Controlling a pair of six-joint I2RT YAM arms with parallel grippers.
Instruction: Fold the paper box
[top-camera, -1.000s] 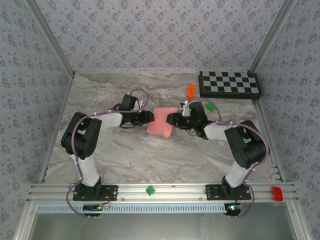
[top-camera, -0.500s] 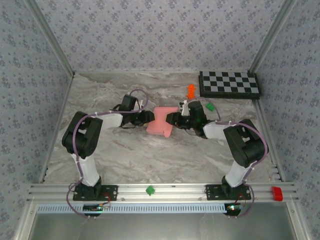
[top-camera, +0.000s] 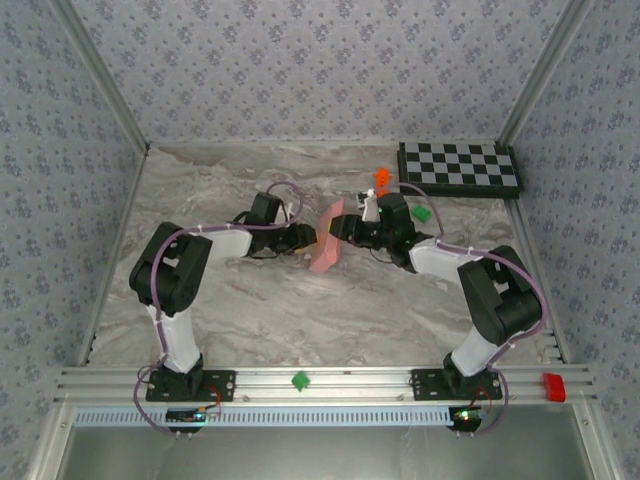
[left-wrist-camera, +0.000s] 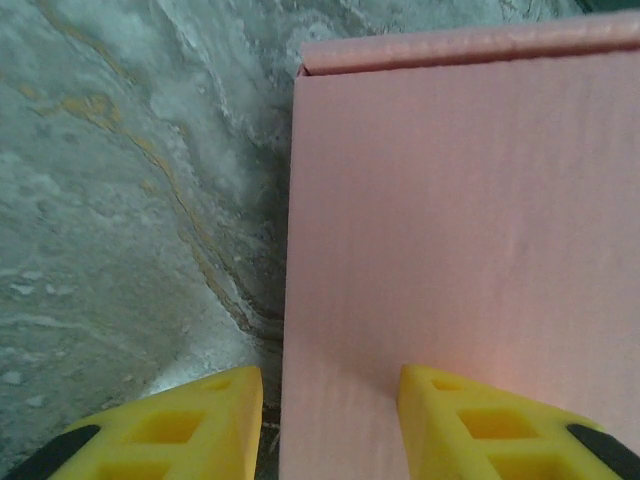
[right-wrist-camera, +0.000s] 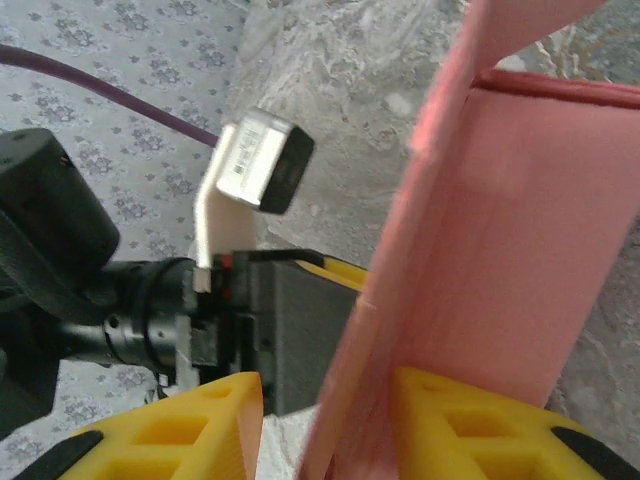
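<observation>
The pink paper box (top-camera: 326, 243) stands tipped up on edge at mid-table, between my two grippers. My left gripper (top-camera: 307, 240) meets it from the left. In the left wrist view a flat pink panel of the paper box (left-wrist-camera: 460, 200) fills the right side; my left gripper (left-wrist-camera: 330, 400) is open, its right finger lying on the panel and its left finger just off the panel's edge. My right gripper (top-camera: 346, 228) comes from the right. My right gripper (right-wrist-camera: 325, 400) is open astride a raised wall of the paper box (right-wrist-camera: 520, 200), with a gap at its left finger.
A checkerboard (top-camera: 460, 167) lies at the back right, with an orange toy (top-camera: 381, 180) and a green toy (top-camera: 421, 212) near it, close behind my right arm. A green block (top-camera: 299, 380) and a red block (top-camera: 553, 386) sit on the front rail.
The box lay flat between the grippers; now it stands tilted up on edge. The left gripper has shifted slightly right, and the right gripper up and slightly toward the back.
</observation>
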